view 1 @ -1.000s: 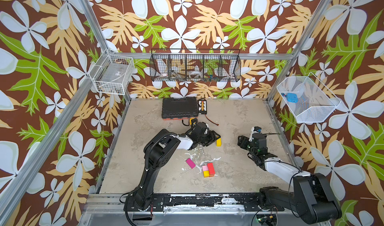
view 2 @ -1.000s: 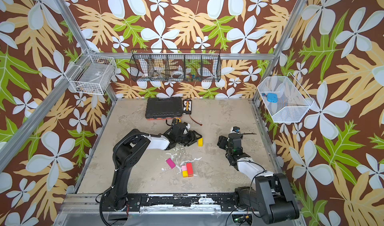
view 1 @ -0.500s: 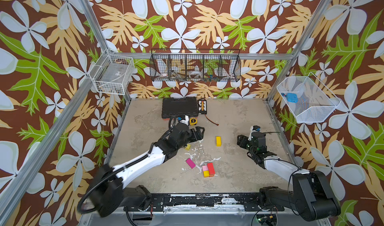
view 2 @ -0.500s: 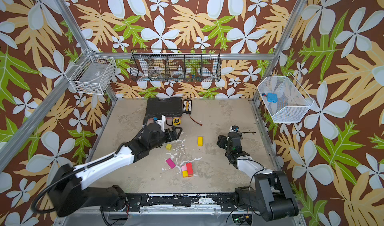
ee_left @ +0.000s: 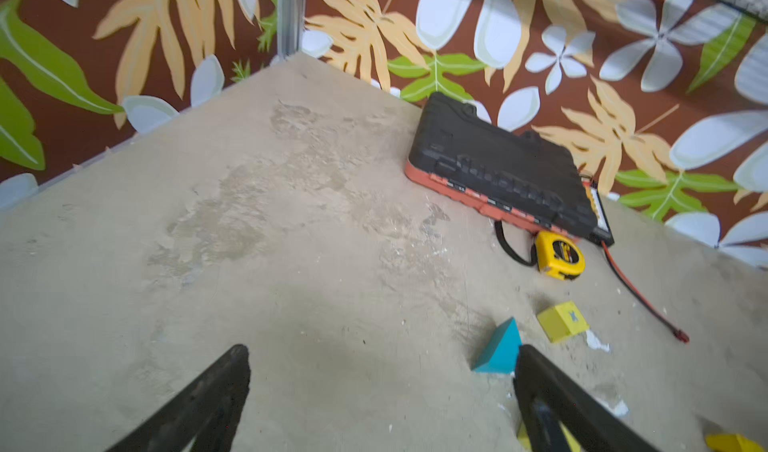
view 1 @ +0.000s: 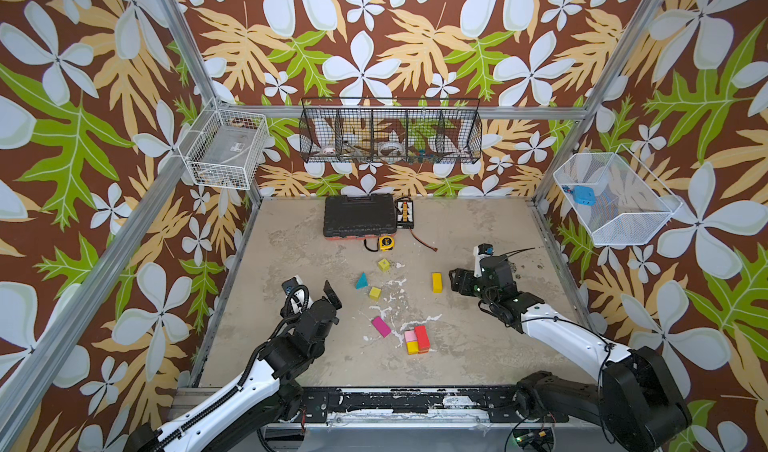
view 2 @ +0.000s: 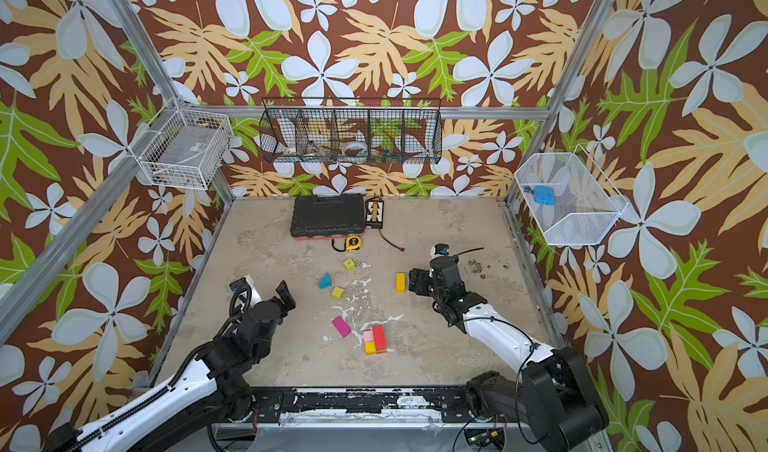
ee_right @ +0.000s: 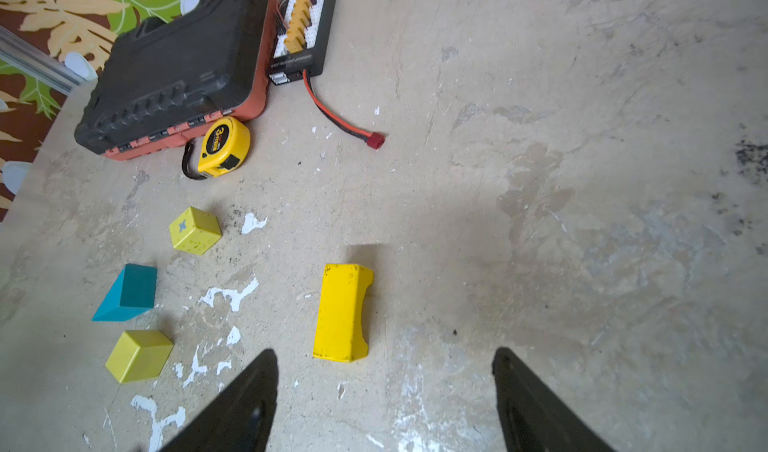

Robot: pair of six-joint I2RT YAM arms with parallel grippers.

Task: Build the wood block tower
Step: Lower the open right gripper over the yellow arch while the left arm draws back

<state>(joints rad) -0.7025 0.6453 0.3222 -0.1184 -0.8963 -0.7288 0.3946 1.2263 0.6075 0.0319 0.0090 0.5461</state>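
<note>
Tower barely started; both jaws are spread and empty.
Left jaws hang wide high and well left of the wedge (ee_left: 500, 348), clear of it; its sloped faces may squirt out of a pinch. Far cube (view 1: 384, 264), near cube (view 1: 375, 293) and magenta brick (view 1: 381, 326) lie loose. The tower (view 1: 420, 337) is only a pink/yellow/red cluster front-centre on the tabletop (view 1: 469, 358), so a hard set-down would scatter it. Right jaws are wide, with the arch (ee_right: 343, 310) ahead and off-centre; closing may twist it.

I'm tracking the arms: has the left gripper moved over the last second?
Yes. In a top view the left gripper has drawn back from the black case, toward the near edge and leftward, jaws open.
</note>
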